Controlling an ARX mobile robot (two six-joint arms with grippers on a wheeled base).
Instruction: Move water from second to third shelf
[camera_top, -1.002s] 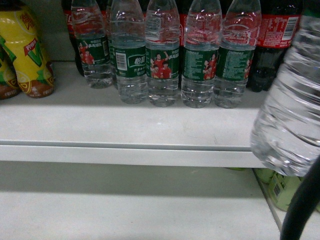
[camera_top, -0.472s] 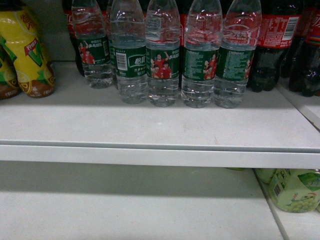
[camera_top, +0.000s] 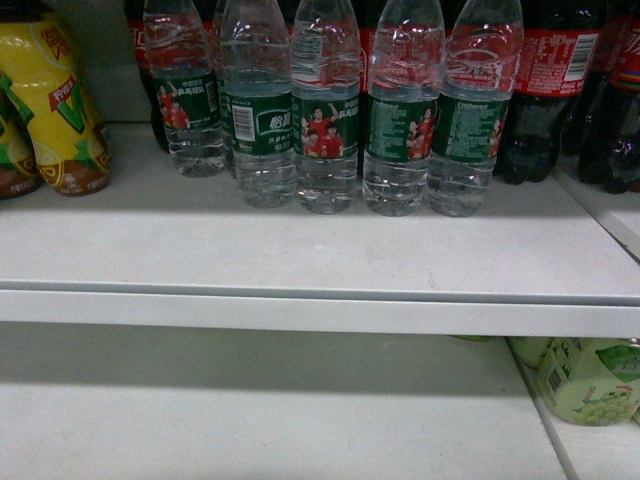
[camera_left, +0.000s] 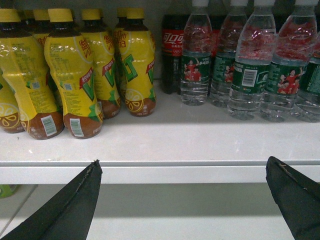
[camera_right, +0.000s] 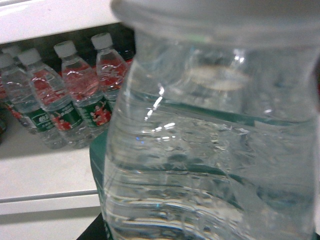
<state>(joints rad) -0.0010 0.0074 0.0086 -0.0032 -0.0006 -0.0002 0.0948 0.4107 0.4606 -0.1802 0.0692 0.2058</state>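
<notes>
- Water bottles, full, green labels, rowed on shelf between yellow drink bottles and cola bottles.
- One water bottle fills right wrist view; right jaws hidden, grip cannot tell.
- Left jaws wide, empty, below shelf edge.

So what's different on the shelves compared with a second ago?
A water bottle that filled the head view's right edge a second ago has left that view; it now sits close against the right wrist camera. The water row, cola bottles and yellow drinks stayed put.
</notes>
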